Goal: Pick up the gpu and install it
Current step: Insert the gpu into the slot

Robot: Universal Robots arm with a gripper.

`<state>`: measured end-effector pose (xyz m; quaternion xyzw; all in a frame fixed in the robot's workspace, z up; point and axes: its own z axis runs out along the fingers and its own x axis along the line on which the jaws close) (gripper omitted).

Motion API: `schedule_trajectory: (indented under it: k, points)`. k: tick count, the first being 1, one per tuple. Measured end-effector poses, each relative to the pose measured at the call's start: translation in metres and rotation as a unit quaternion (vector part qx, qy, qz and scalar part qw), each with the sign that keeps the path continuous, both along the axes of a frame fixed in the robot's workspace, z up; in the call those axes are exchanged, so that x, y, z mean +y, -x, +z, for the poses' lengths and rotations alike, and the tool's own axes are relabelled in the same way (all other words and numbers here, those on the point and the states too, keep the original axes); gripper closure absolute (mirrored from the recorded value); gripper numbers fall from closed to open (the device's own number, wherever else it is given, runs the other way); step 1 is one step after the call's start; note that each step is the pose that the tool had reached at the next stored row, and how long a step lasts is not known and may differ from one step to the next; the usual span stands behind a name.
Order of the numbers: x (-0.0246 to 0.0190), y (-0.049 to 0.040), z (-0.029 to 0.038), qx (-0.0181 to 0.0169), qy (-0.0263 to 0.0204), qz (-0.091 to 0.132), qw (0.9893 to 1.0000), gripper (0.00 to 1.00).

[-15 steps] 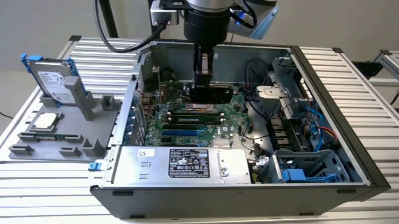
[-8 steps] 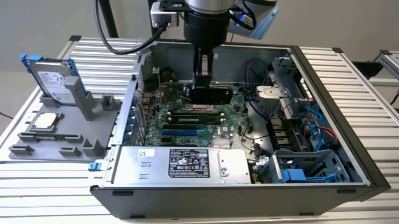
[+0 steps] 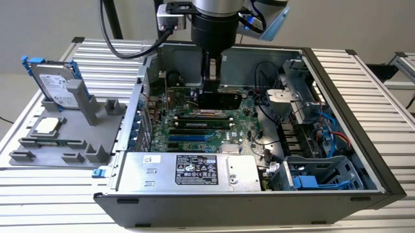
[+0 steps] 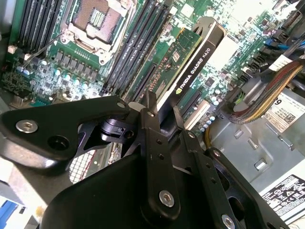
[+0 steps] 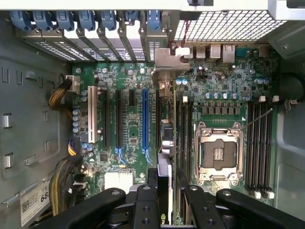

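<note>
I see my gripper (image 5: 165, 179) clasping the gpu (image 5: 163, 167) edge-on, one of its fingers (image 5: 151, 177) on each face. The card stands just beside the blue slot (image 5: 145, 119), between it and the CPU socket (image 5: 217, 153). Its silver bracket (image 5: 169, 59) sits past the blue slot's far end, near the blue clips (image 5: 86, 20).

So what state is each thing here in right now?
gpu: on edge over the motherboard, gripped.
fingers: shut on the gpu.
computer case: side open.
processor socket: empty.
long blue slot: empty.
hard drive: standing upright in its grey holder.
</note>
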<state>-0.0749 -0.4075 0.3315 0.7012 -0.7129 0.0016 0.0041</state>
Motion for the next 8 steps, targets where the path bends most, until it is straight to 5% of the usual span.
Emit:
schedule_trajectory:
  k: [8]
  points:
    - [0.0000, 0.0000, -0.0048, 0.0000, 0.0002, 0.000, 1.0000, 1.00]
